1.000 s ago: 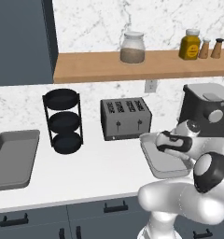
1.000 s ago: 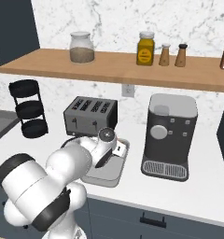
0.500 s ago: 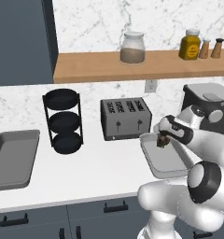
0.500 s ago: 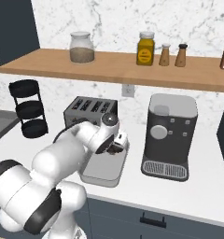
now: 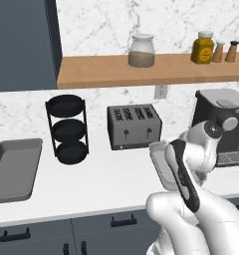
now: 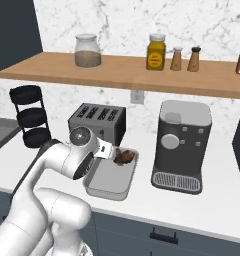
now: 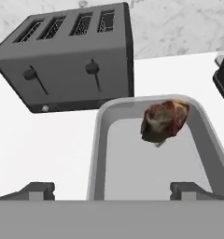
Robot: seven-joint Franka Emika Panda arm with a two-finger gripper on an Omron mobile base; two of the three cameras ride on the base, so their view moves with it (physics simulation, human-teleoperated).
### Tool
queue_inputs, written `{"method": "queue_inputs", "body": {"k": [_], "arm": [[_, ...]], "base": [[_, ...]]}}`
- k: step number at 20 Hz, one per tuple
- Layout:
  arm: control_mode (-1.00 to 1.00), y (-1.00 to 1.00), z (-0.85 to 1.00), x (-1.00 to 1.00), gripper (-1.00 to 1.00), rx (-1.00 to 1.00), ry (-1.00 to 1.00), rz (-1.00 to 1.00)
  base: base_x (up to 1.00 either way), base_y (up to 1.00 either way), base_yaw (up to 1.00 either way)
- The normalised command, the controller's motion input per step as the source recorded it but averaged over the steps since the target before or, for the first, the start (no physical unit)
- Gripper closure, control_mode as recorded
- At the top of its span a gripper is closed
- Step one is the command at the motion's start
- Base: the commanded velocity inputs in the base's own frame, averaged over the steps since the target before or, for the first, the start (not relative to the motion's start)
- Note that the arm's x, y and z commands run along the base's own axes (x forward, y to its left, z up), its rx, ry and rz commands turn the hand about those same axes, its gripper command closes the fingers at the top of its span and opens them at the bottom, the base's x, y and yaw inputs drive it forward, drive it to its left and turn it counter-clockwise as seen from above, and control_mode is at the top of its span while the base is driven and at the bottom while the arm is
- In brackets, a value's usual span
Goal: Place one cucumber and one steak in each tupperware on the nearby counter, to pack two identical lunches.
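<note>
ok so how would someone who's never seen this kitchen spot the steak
On the white counter, look between the grey toaster and the black coffee machine for a shallow grey tupperware. The steak sits at its far end, nearest the wall: a lumpy reddish-brown chunk, the only coloured thing among grey and black.

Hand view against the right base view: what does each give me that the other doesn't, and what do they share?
Hand view alone: the open tool, its tips apart above the near end of the tupperware.

Right base view alone: the whole coffee machine, the black three-tier rack, and the shelf with a glass jar and bottles.

Both: the steak lying at the tupperware's far end, nothing gripping it, the toaster behind, and the white counter.
</note>
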Motion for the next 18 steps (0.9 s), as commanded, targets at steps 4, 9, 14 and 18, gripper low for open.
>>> {"method": "queue_inputs", "body": {"k": [4,9,14,18], "arm": [[-1.0,0.07,0.07,-1.0,-1.0,-0.04,-0.24,0.0],[-1.0,0.05,0.32,-1.0,-1.0,0.0,-0.09,0.0],[1.0,0.0,0.0,0.0,-1.0,0.0,0.0,0.0],[1.0,0.0,0.0,0.0,-1.0,0.0,0.0,0.0]], "base": [[0.0,0.0,0.0],[0.0,0.0,0.0],[-1.0,0.01,-0.02],[-1.0,0.05,-0.14]]}}
